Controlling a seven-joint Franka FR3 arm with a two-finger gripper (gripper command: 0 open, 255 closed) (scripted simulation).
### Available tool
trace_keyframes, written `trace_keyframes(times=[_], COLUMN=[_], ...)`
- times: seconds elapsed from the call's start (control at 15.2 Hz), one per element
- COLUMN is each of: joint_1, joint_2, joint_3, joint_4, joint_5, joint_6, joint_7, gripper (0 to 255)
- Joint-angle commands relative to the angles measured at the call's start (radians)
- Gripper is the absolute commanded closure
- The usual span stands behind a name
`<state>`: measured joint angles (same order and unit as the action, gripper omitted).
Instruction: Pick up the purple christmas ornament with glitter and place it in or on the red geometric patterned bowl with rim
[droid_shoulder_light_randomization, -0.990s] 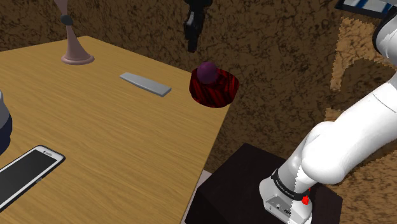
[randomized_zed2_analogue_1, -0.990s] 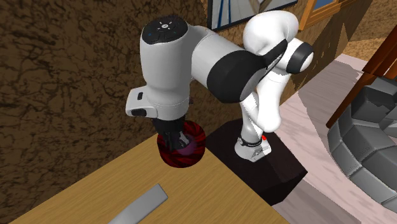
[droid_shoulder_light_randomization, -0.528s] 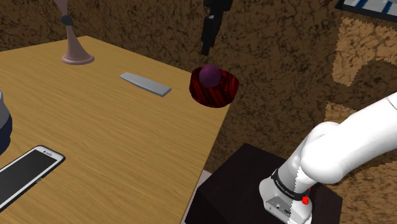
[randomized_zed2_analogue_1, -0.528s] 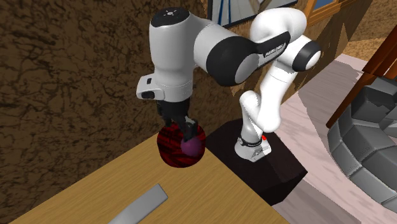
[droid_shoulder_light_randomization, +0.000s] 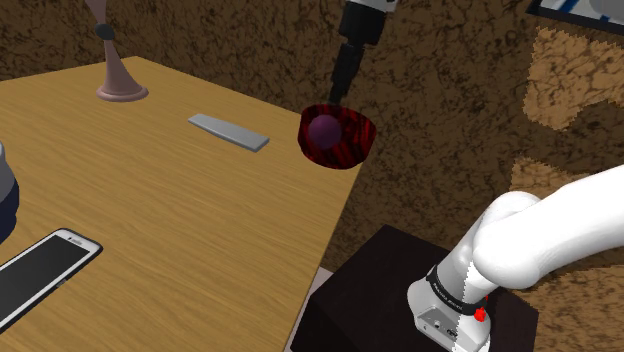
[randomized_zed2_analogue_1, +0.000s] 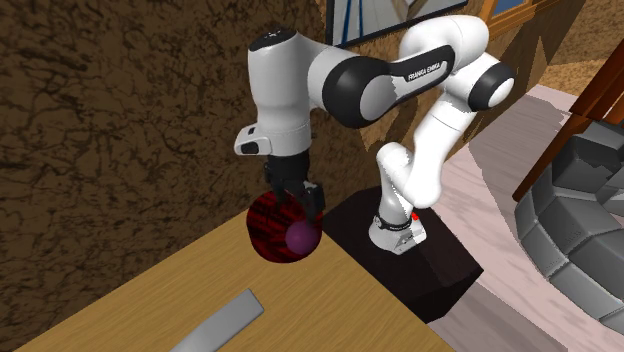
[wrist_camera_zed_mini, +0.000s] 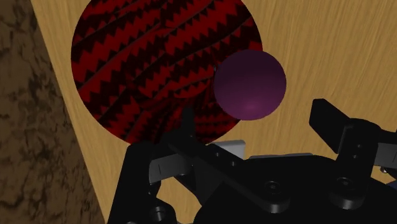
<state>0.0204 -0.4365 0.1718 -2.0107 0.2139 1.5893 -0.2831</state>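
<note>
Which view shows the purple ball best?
The wrist view: the purple ball appears close up and whole against the red bowl, beyond the open gripper. The shoulder view shows it small inside the bowl; the second exterior view, small below the gripper.

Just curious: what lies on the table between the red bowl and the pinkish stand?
A flat grey strip, lying apart from both the red zigzag-patterned bowl and the pinkish stand, in the shoulder view.

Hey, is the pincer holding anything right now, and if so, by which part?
Nothing is held. The pincer is open above the red bowl, and the purple ball lies in that bowl, untouched.
</note>
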Motion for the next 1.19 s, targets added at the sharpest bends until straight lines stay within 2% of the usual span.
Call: trace_keyframes(times=[0.0,0.07,0.59,0.66,1.12], joint_1=[0.002,0.003,0.003,0.003,0.006], joint_2=[-0.007,-0.011,-0.011,-0.011,0.002], joint_3=[0.003,0.006,0.006,0.006,0.017], joint_4=[-0.034,-0.058,-0.058,-0.058,-0.050], joint_5=[0.004,0.006,0.006,0.006,0.008], joint_6=[0.027,0.048,0.048,0.048,0.056], joint_7=[-0.001,-0.002,-0.002,-0.002,0.010], gripper=[0,0,0,255,255])
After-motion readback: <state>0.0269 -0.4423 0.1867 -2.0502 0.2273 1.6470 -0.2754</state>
